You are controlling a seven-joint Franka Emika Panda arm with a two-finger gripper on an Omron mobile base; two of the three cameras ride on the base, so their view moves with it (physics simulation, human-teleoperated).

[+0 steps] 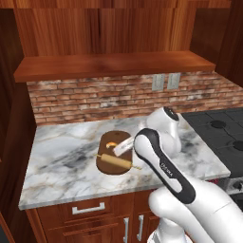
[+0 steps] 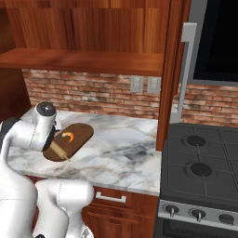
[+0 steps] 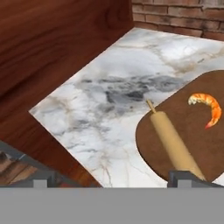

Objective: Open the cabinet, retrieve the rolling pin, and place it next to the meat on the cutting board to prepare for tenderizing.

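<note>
Hand view: the rolling pin (image 3: 174, 141) lies flat on the cutting board (image 3: 197, 144), running from a thin peg that pokes over the board's edge onto the marble worktop (image 3: 109, 100) down toward one of my fingertips (image 3: 186, 178). That tip sits right at the pin's near end; I cannot tell whether it touches. My other tip is far across the frame, over the counter's front edge, so my gripper (image 3: 113, 180) is spread wide and grasps nothing. The meat (image 3: 206, 106) rests on the same board, near the pin but clear of it.

From the left base view, the pin (image 1: 115, 161) crosses the front half of the board (image 1: 114, 163), with the meat (image 1: 111, 144) behind it, nearer the brick wall (image 1: 95, 99). My arm's white links reach over the board's right end.
</note>
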